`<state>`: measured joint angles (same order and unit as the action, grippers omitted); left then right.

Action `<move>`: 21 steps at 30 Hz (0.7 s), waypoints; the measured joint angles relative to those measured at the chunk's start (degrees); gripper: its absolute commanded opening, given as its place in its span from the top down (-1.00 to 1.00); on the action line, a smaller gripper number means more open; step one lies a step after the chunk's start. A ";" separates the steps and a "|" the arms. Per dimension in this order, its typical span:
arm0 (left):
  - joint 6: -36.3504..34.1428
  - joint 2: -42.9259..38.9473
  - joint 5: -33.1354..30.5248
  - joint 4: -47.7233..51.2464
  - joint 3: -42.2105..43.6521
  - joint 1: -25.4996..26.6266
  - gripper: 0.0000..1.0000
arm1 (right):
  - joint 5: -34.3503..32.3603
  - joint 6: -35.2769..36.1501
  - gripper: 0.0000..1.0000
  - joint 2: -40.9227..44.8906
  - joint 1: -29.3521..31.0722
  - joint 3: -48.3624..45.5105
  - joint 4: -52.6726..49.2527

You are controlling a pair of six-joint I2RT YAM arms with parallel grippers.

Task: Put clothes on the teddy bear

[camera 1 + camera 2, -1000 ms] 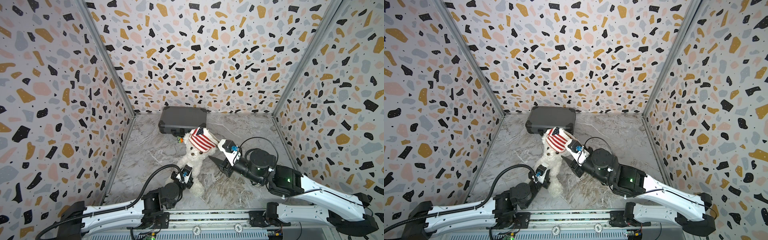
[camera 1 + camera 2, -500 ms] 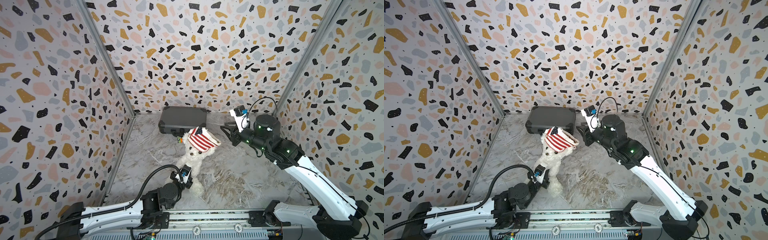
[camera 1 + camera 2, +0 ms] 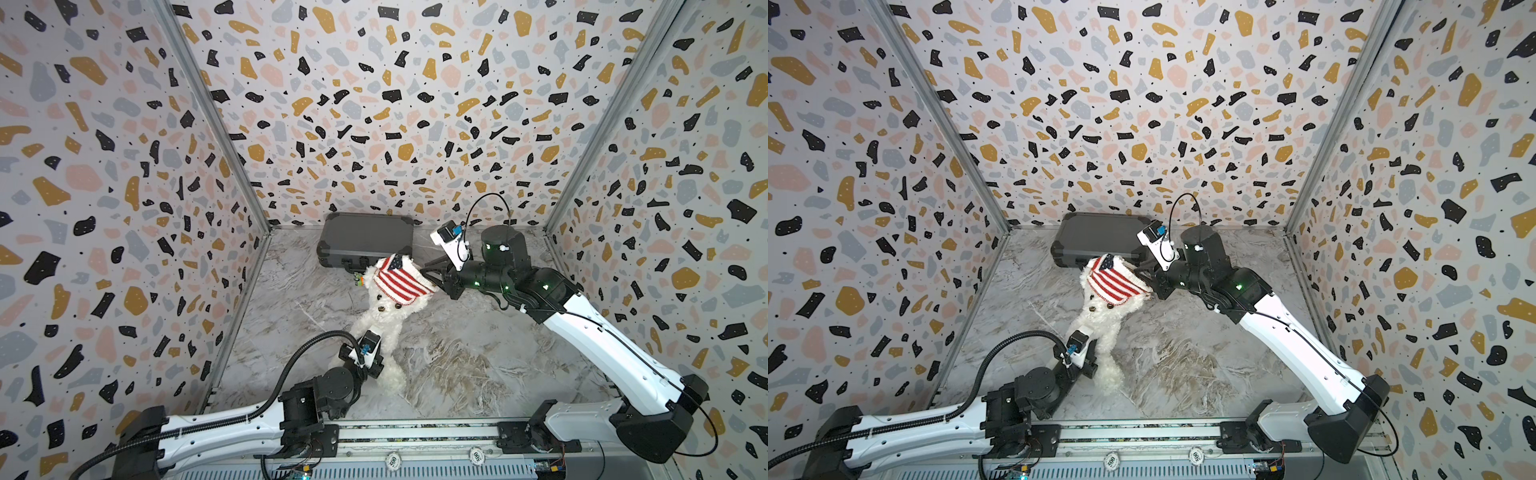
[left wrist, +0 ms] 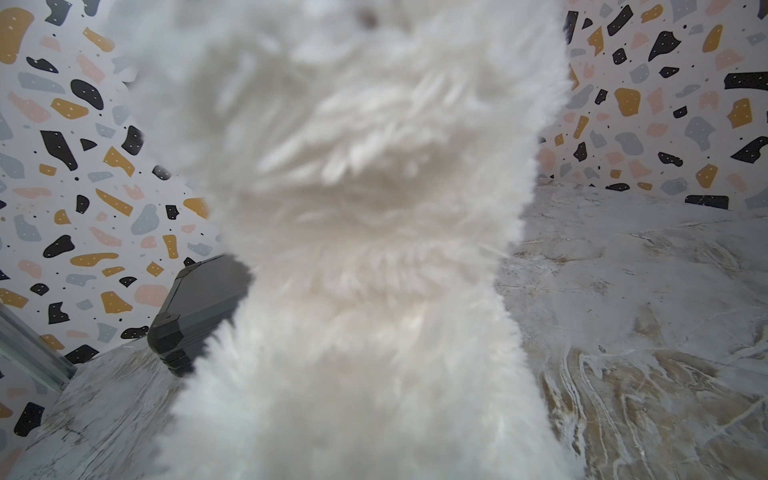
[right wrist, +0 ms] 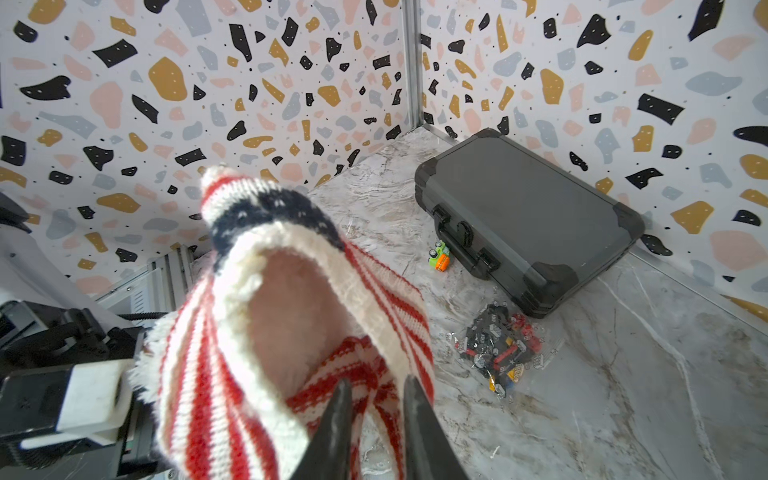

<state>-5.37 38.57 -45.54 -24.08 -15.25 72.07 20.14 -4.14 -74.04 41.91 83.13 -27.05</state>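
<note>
Teddy bear stands upright near the middle of the marble floor, in front of the grey case, with a stars-and-stripes sweater sitting over its head like a cap. The left gripper is buried in the fur low on the body. Its fingers are hidden, but it seems clamped there, since a floppy toy would not stand like this alone. The right gripper is pinched shut on the sweater's hem at the side of the head, with striped knit between its narrow black fingers.

The step in hand looks to be drawing the sweater down over the head. To do it well, the left hold should act as a firm anchor while the right pulls the hem slowly down along the body, not sideways, or the bear will tip. The knit will stretch, but an ear could catch the rim. The far side of the hem will likely need its own tug, since only one edge is held.

No brand or label shows on the sweater or case. Two small discs on the front rail read 500.
</note>
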 measured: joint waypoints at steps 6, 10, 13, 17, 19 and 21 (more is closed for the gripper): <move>-0.02 0.02 -0.28 0.00 0.00 0.00 1.00 | 0.81 0.00 0.54 0.02 2.08 0.00 -0.11; -0.17 0.24 -0.90 0.00 0.00 0.00 1.00 | 0.61 -0.02 0.53 0.04 3.89 0.00 -0.85; -0.68 0.37 -1.09 0.02 0.00 0.00 1.00 | 0.42 -0.07 0.52 0.07 4.76 -0.04 -1.11; -1.64 0.48 -0.98 0.02 0.00 0.00 1.00 | 0.20 -0.11 0.47 0.07 6.05 -0.04 -1.60; -2.16 0.48 -0.79 0.00 0.00 0.00 1.00 | 0.20 -0.15 0.40 0.07 6.62 -0.04 -1.90; -2.75 0.44 -0.42 0.02 0.00 0.00 1.00 | 0.00 -0.24 0.32 0.07 6.93 -0.04 -2.21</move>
<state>-8.12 39.00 -45.95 -24.05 -15.25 72.07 20.14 -4.38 -73.97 48.84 83.09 -29.26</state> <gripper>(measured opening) 0.169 0.308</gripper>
